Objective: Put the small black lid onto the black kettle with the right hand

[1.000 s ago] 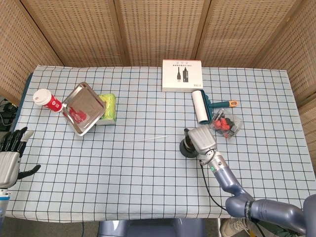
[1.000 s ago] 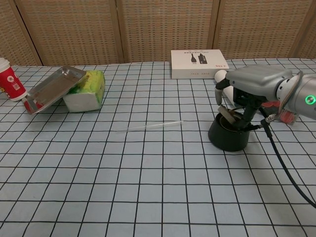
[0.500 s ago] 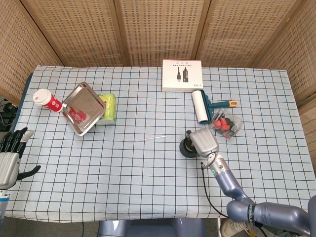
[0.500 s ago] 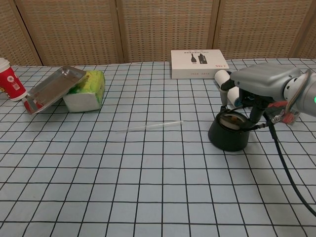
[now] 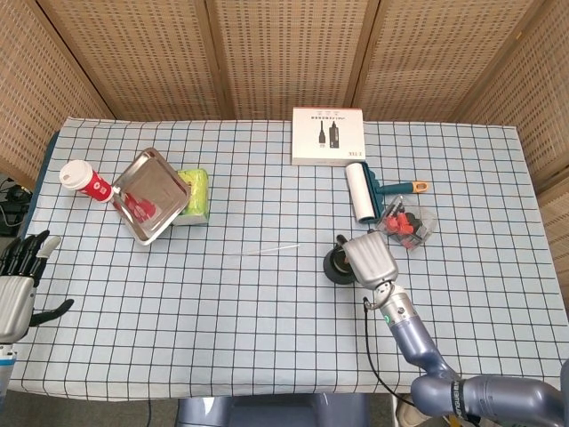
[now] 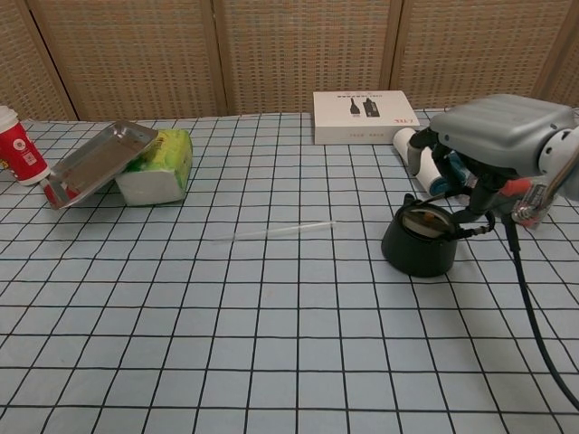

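The squat black kettle stands on the checked cloth right of centre, and the small lid lies flat in its mouth. My right hand hovers just above and to the right of it, fingers hanging loosely apart with nothing in them. In the head view the right hand covers part of the kettle, and the lid is hidden there. My left hand hovers over the table's left edge, fingers spread, holding nothing.
Behind the kettle lie a white lint roller and a clear tub of red pieces. A white box sits at the back. A steel tray, green tissue pack and red cup are at left; a thin clear stick lies mid-table.
My right hand let go of the lid, leaving it in the kettle's mouth, and rose up. The left hand has not moved.
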`<action>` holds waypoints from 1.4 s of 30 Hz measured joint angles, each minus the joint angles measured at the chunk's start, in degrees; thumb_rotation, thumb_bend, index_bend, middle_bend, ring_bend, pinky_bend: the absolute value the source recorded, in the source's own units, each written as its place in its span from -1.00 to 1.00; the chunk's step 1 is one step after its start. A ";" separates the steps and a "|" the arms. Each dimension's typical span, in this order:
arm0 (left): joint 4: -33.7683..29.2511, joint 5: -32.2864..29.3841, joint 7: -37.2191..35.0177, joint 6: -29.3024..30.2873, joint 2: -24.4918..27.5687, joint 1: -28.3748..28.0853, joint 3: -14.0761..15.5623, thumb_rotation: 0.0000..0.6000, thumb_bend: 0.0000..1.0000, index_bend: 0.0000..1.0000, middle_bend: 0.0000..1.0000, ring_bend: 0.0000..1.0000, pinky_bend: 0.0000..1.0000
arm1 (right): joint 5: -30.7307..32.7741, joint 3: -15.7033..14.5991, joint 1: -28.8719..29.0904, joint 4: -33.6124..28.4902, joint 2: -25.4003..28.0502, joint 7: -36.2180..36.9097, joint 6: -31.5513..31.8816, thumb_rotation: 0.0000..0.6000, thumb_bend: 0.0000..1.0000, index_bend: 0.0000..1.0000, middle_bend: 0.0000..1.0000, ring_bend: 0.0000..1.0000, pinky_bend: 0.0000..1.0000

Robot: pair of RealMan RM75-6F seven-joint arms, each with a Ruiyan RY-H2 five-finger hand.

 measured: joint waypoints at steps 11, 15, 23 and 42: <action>-0.34 1.16 -0.85 1.22 0.48 0.51 0.28 1.00 -0.92 -1.00 -1.00 -1.00 -1.00 | -0.85 -3.47 -2.18 -2.97 -1.55 -5.03 4.22 1.00 0.02 -0.24 -0.66 -0.54 -0.57; -0.40 1.53 -0.57 1.26 0.43 0.53 0.47 1.00 -0.92 -1.00 -1.00 -1.00 -1.00 | -0.05 -4.38 -2.88 -1.84 -2.96 -5.75 4.47 1.00 0.04 -0.23 -0.71 -0.59 -0.61; -0.42 1.36 0.00 0.76 0.20 0.36 0.48 1.00 -0.92 -1.00 -1.00 -1.00 -1.00 | 0.14 -4.30 -3.30 -0.04 -4.22 -5.83 4.52 1.00 0.08 -0.29 -0.86 -0.77 -0.72; -0.50 1.01 -0.05 0.64 0.27 0.38 0.35 1.00 -0.92 -1.00 -1.00 -1.00 -1.00 | 1.22 -3.68 -3.24 2.78 -6.82 -5.91 3.06 1.00 0.08 -0.32 -0.90 -0.81 -0.73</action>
